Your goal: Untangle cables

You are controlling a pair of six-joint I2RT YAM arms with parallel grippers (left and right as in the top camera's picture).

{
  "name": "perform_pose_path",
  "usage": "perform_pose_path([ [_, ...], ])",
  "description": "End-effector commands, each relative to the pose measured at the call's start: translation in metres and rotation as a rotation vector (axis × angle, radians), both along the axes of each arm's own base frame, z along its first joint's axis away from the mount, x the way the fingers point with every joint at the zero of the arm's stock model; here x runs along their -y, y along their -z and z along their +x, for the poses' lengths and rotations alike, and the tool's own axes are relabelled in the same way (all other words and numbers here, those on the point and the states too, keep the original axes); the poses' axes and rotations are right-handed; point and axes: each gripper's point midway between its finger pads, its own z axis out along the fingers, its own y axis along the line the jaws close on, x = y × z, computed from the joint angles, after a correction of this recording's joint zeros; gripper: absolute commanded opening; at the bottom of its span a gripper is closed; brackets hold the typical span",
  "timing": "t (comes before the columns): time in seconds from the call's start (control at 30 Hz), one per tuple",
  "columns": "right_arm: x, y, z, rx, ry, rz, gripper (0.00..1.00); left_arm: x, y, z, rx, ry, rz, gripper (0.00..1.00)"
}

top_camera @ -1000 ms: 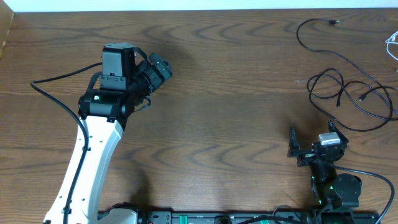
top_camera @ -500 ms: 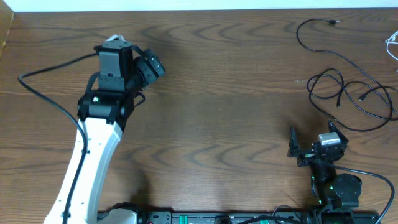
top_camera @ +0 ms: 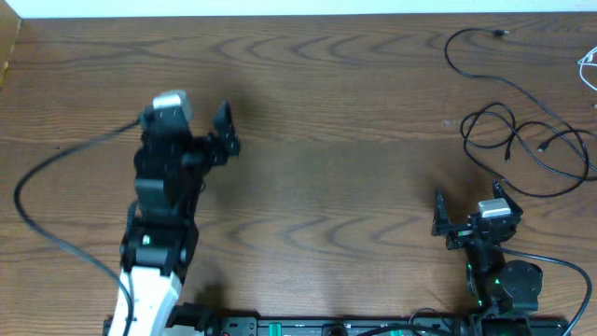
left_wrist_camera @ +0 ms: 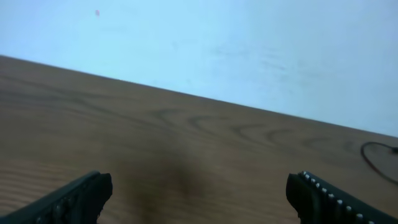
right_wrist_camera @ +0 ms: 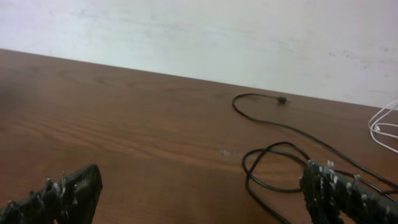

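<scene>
Thin black cables lie looped at the table's far right; one long strand ends in a small plug near the back edge. A white cable shows at the right edge. In the right wrist view the black loops and the white cable lie ahead. My right gripper is open and empty, just in front of the loops. My left gripper is open and empty over the left half, far from the cables. The left wrist view catches a bit of black cable at its right edge.
A thick black wire runs from the left arm across the table's left side. The wooden table ends at a white wall along the back.
The left arm has risen a little and swung its gripper to point to the back. The right arm and the cables have not moved.
</scene>
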Motion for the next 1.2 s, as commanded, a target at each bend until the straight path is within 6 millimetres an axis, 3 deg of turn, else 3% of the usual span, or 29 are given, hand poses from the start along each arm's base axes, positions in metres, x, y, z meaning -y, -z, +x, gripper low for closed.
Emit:
perform_pose_path([
  [0.0,-0.001,0.001,0.000,-0.003,0.000,0.011,0.99,-0.014,0.002,-0.016,0.050,-0.029,0.044,0.96],
  [0.27,-0.001,0.001,0.000,-0.003,0.000,0.011,0.99,-0.040,0.020,-0.057,0.129,-0.102,0.082,0.96],
  [0.57,-0.001,0.001,0.000,-0.003,0.000,0.011,0.99,-0.044,0.041,-0.088,0.221,-0.104,0.192,0.96],
  [1.17,-0.001,0.001,0.000,-0.003,0.000,0.011,0.99,-0.042,0.080,-0.100,0.270,-0.104,0.190,0.96],
])
